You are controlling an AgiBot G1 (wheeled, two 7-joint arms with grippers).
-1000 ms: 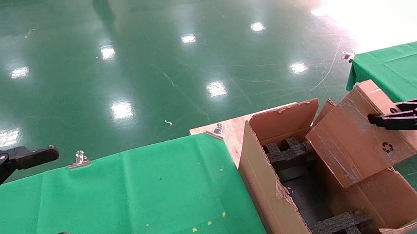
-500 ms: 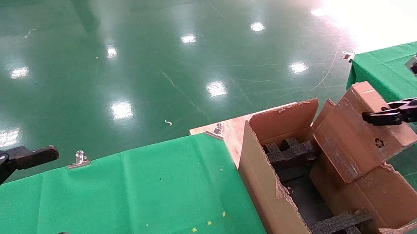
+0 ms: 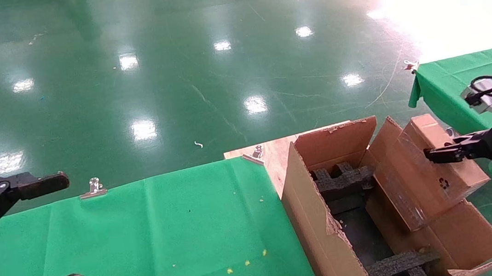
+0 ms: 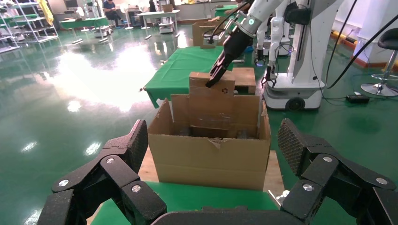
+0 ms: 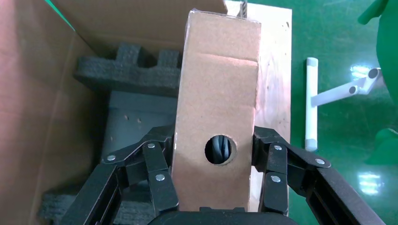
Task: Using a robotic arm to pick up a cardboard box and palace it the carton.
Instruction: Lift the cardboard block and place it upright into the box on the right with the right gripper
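- Head view: your right tool (image 3: 438,155) grips the cardboard box (image 3: 425,168) by its two side faces and holds it tilted over the far right part of the carton (image 3: 326,235). The box's lower corner dips toward the opening, while its upper end leans out past the carton's right flap. I judge the tilt lets the box slide in past the black foam blocks (image 3: 341,180) rather than land flat on them.
- The carton stands on the bare wooden right end of the bench (image 3: 168,230), which wears a green cloth held by a metal clip (image 3: 93,188). Your left tool (image 3: 21,237) is parked over the bench's near left corner, fingers spread wide and empty.
- Left wrist view: across the carton (image 4: 211,154) you see the white-shelled robotic arm (image 4: 256,16) reaching down to the cardboard box (image 4: 209,93), which pokes up above the carton's far wall. Behind lie a glossy green floor and a second green-clothed bench (image 4: 187,68).
- Right wrist view: the fingers (image 5: 155,164) press on both sides of the cardboard box (image 5: 218,112), level with its round hole (image 5: 219,150). This looks to me like a firm, centred hold. Foam blocks (image 5: 129,70) lie in the carton below.
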